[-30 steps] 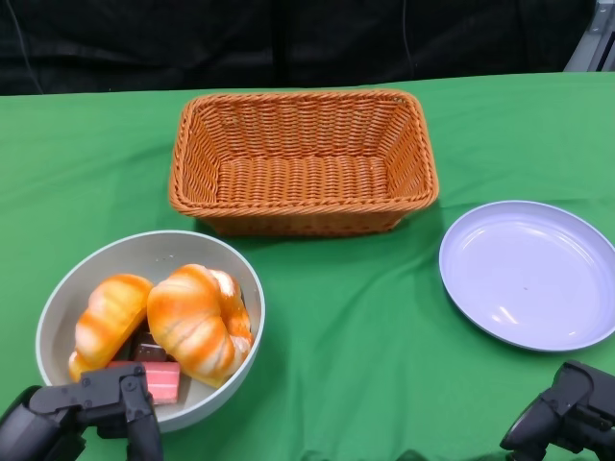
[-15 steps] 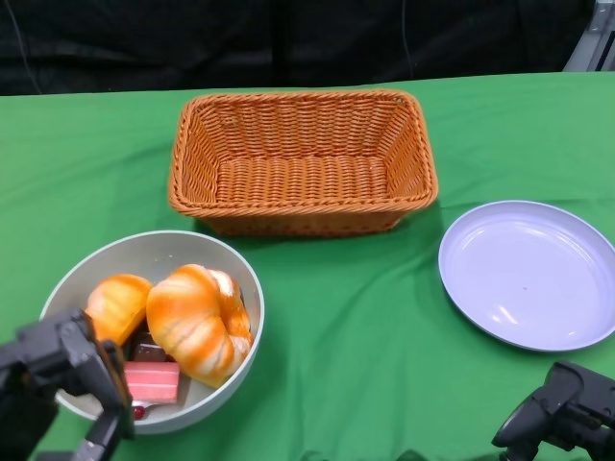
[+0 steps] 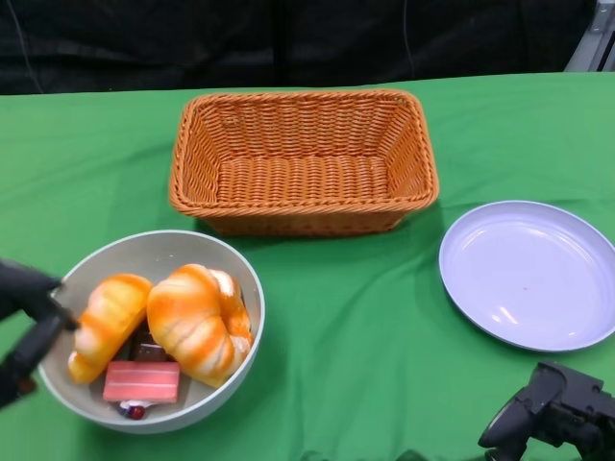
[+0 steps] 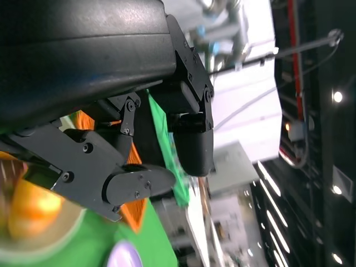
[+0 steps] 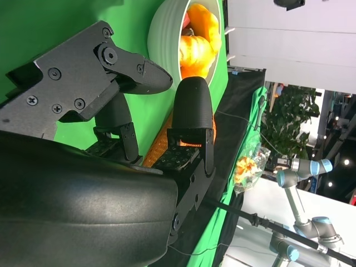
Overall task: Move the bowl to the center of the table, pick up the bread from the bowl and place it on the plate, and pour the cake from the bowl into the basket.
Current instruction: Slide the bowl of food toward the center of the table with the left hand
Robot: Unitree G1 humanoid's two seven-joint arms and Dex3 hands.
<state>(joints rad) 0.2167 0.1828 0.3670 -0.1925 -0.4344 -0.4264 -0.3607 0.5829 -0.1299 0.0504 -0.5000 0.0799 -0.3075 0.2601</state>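
The bowl [image 3: 154, 331] is sitting at the lower left of the frame on the green worktop [image 3: 356, 317], holding two bread rolls [image 3: 197, 322] and a pink slice of cake [image 3: 141, 381]. The left hand [image 3: 24, 327] is hovering just beside the bowl's left rim, its fingers [image 4: 189, 139] spread apart and grasping nothing. The right hand [image 3: 548, 423] is sitting at the lower right corner, fingers released and empty. The basket [image 3: 303, 158] is standing at upper centre, the plate [image 3: 533, 274] at the right.

Green tablecloth [image 3: 365, 317], black backdrop [image 3: 288, 38] behind it, robot arm [image 5: 303, 194] beyond table
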